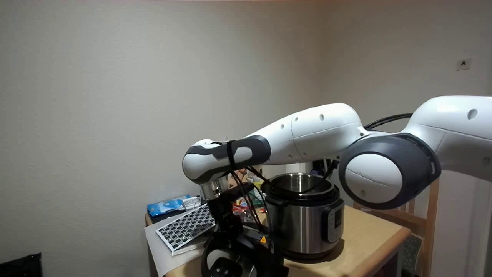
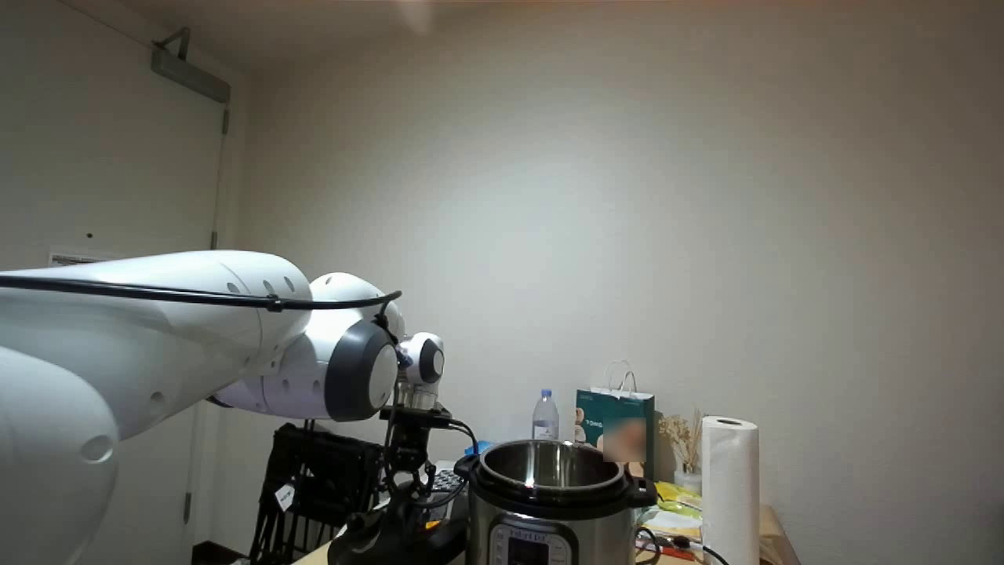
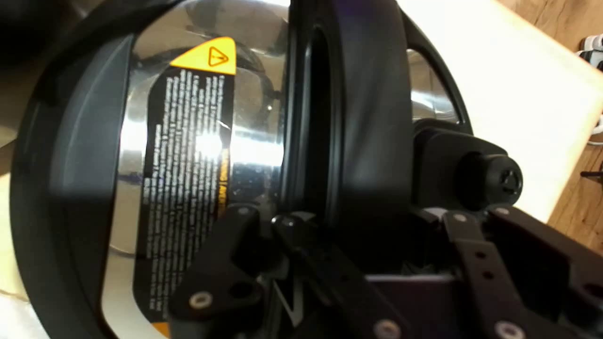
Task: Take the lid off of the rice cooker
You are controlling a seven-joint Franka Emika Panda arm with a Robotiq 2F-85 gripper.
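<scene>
On the left in both exterior views, the end effector is clamped on the handle of the lid, which appears tilted; contact with the table cannot be determined. Immediately to the right, the rice cooker stands uncovered, its steel inner pot exposed. Status, as judged: removal complete. Probably outstanding: set the lid down, then release.

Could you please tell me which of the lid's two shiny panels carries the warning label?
On the lid, the panel left of the handle in the wrist view; the other panel, beside the round knob, shows none.
</scene>
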